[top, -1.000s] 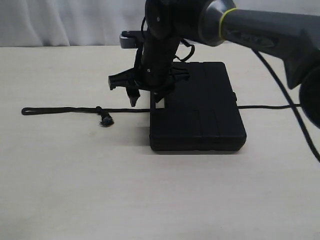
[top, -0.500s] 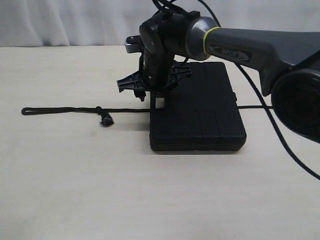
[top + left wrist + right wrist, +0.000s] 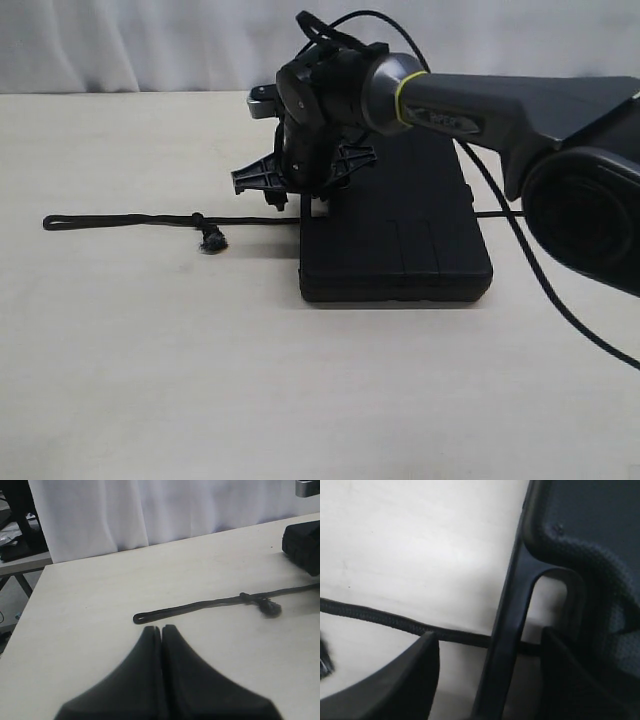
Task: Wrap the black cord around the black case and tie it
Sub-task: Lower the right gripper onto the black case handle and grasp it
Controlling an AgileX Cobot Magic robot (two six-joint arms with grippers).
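Nearest, the lower half of the exterior view is bare pale table top (image 3: 300,400). Above it, right of centre, the flat rectangular matte black plastic case (image 3: 400,250) lies flat on the table, with moulded ribs on its lid. The long thin black braided cord (image 3: 120,220) lies in a straight line from the left of the frame. Its looped end is far left, and a small knot and frayed tuft sit just short of the case. The cord runs on under the case's left edge, and a short black length shows in line with it at the case's right side. The right gripper (image 3: 296,198) hangs over the handle cutout at the middle of the case's left side, on a grey arm (image 3: 480,100) reaching in from the right of the frame. The right wrist view shows its jaws wide apart, one finger (image 3: 395,680) over the table and the other (image 3: 580,680) over the case. The handle bar stands between them, gripped by neither, and the cord passes beneath the bar. The left gripper (image 3: 162,635), seen only in the left wrist view, is pressed closed on nothing, above the table near the cord's loop. Farthest back hangs a white curtain (image 3: 120,45).
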